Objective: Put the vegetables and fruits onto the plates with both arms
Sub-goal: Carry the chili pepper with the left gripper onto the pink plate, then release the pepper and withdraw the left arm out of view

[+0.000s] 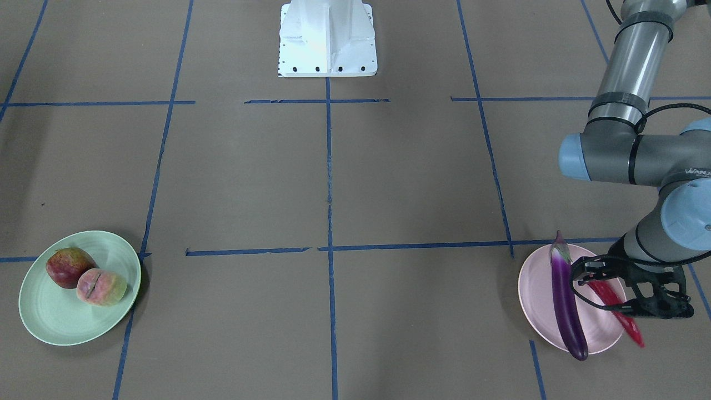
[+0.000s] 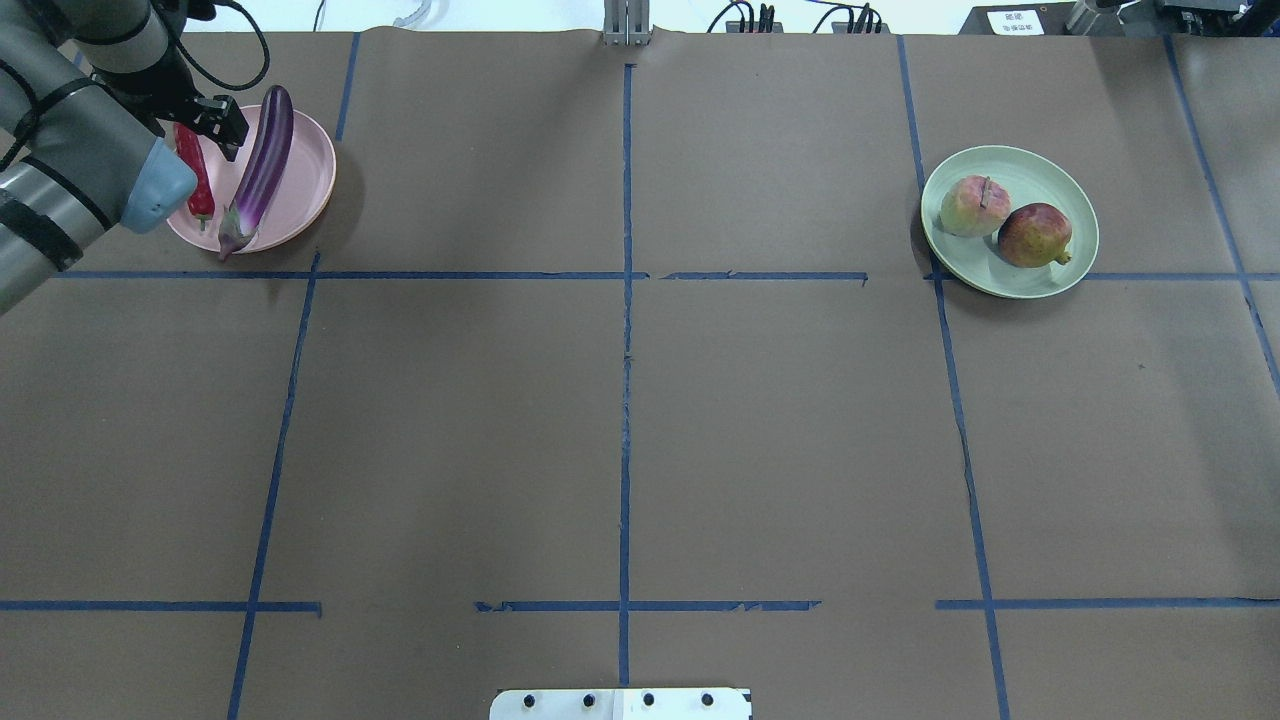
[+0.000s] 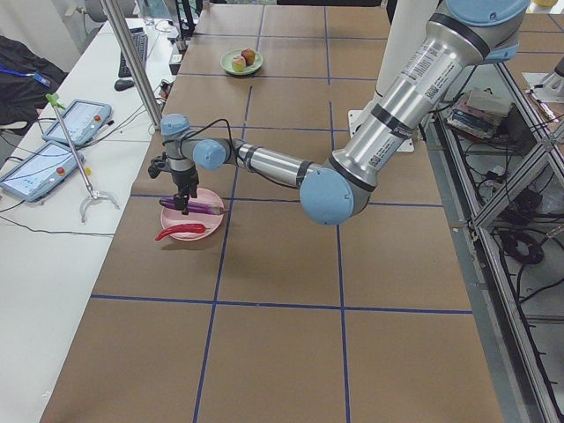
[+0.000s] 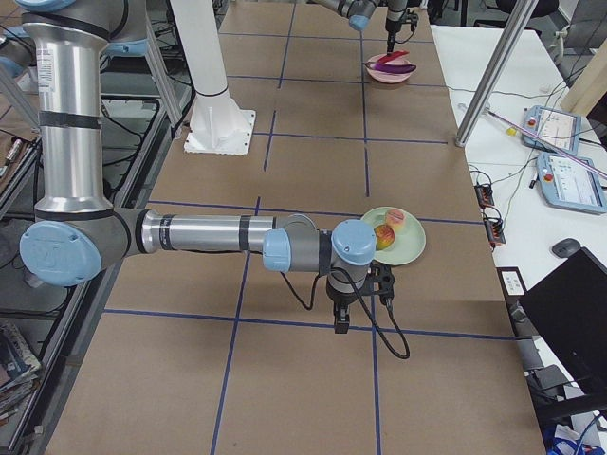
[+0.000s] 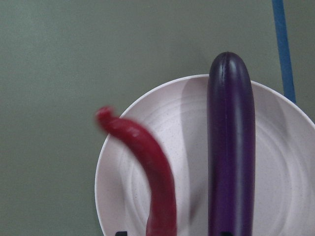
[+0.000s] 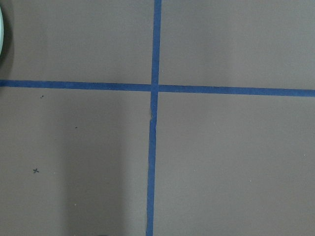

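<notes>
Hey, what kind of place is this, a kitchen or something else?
Probably a robotics lab: a table marked with a blue tape grid, the large left arm, and teach pendants on a side bench.

Pretty clearly a robotics lab we're looking at. The table is wrapped in brown paper and gridded off with blue tape. The left arm and right arm reach in on either side of a white bolted base. Alongside we've got a white bench with touchscreen control pads, a keyboard, a laptop, metal posts and loose cables.
</notes>
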Tool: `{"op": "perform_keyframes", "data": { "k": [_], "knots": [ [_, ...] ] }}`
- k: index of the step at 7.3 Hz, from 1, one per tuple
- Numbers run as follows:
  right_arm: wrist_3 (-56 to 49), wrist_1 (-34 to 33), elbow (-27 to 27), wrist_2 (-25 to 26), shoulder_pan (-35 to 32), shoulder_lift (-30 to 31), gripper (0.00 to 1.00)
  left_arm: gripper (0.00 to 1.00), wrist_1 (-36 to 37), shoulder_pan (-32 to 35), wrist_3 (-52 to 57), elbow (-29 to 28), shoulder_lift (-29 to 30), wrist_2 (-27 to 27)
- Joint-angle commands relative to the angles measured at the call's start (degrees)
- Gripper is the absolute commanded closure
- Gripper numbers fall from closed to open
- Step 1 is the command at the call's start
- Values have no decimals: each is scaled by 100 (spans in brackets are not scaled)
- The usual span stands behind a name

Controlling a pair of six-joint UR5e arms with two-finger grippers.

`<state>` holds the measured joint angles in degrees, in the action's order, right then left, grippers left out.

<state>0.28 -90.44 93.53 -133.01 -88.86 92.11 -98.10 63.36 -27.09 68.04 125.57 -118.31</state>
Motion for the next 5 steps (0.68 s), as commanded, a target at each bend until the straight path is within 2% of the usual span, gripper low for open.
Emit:
{"op": "perform_keyframes", "data": {
  "k": [1, 2, 3, 4, 5],
  "knots": [
    [7, 0, -1, -23, 0, 9, 0, 0, 80, 132, 412, 410, -347, -356],
    [7, 0, -10, -23, 0, 0, 0, 0, 263, 542, 990, 516, -497, -812],
    [15, -9, -1, -23, 0, 9, 0, 0, 744, 955, 1822, 813, -734, -1173],
    [24, -9, -10, -23, 0, 0, 0, 0, 1427, 1290, 2379, 1312, -1093, -1212],
    [24, -9, -10, -32, 0, 0, 0, 0, 1799, 1667, 2950, 1621, -1470, -1221]
  ]
}}
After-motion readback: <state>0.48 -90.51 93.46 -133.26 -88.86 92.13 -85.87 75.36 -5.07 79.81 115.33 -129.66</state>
